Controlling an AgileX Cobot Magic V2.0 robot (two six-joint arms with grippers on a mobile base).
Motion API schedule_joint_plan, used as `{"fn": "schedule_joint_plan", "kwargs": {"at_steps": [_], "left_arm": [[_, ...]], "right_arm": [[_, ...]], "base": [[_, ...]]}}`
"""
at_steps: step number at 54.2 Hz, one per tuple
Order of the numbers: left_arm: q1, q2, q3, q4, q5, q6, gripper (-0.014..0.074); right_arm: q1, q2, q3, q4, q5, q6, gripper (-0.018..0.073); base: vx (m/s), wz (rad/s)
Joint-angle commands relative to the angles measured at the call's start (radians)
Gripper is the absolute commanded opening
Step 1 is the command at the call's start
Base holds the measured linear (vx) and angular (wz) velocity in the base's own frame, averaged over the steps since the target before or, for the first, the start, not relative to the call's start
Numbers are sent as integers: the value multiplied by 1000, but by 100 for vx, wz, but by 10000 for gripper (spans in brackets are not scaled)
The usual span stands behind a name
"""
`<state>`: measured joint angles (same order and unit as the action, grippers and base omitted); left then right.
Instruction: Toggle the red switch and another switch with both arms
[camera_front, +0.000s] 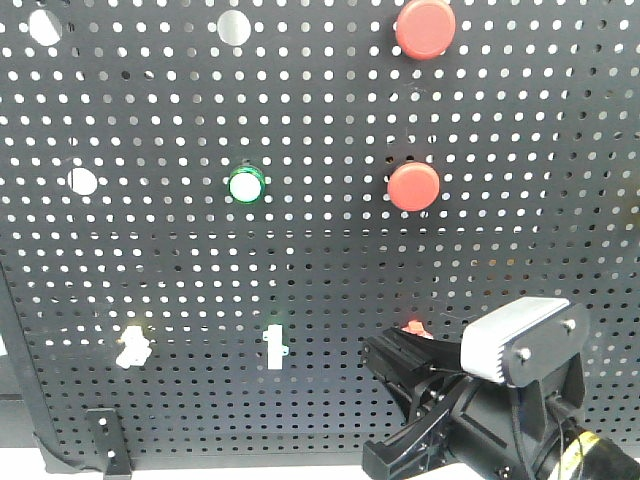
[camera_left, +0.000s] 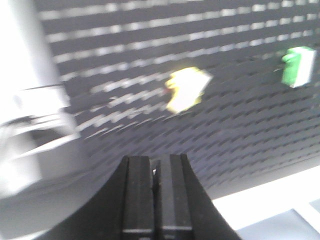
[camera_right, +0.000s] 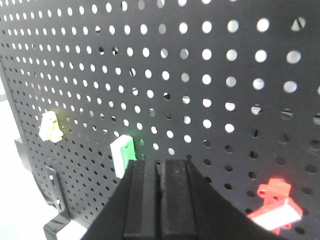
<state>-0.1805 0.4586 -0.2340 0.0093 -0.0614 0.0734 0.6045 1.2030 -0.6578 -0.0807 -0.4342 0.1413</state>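
The red switch (camera_front: 415, 327) is low on the black pegboard (camera_front: 320, 250), mostly hidden behind my right arm. In the right wrist view the red switch (camera_right: 275, 206) lies to the lower right of my right gripper (camera_right: 160, 164), which is shut, empty and close to the board. The pale yellow switch (camera_front: 133, 343) sits at the lower left. In the blurred left wrist view the yellow switch (camera_left: 186, 89) is above and a little right of my left gripper (camera_left: 155, 161), which is shut and apart from it. The right gripper (camera_front: 375, 352) points left, just below the red switch.
A green-based toggle (camera_front: 274, 346) sits between the two switches. Higher up are a round green button (camera_front: 245, 184) and two big red push buttons (camera_front: 413, 186) (camera_front: 425, 28). A black bracket (camera_front: 105, 440) stands at the board's foot on the left.
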Motion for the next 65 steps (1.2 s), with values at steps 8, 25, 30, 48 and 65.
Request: {"fn": "schedule_joint_plan", "kwargs": {"at_steps": [8, 25, 30, 48, 65], "left_arm": [[135, -276, 161, -9, -11, -6, 2], [139, -478, 280, -9, 79, -56, 2], [139, -478, 280, -9, 78, -55, 2], [139, -478, 280, -9, 78, -55, 2], [139, -478, 280, -9, 78, -55, 2]], "right_arm": [[0, -24, -29, -2, -79, -7, -6], [0, -19, -29, -2, -79, -7, -6], [0, -16, -29, -2, -79, -7, -6], [0, -15, -29, -2, -79, -7, -6], [0, -16, -29, -2, -79, -7, -6]], "base": [[0, 0], [0, 0], [0, 0], [0, 0], [0, 0]]}}
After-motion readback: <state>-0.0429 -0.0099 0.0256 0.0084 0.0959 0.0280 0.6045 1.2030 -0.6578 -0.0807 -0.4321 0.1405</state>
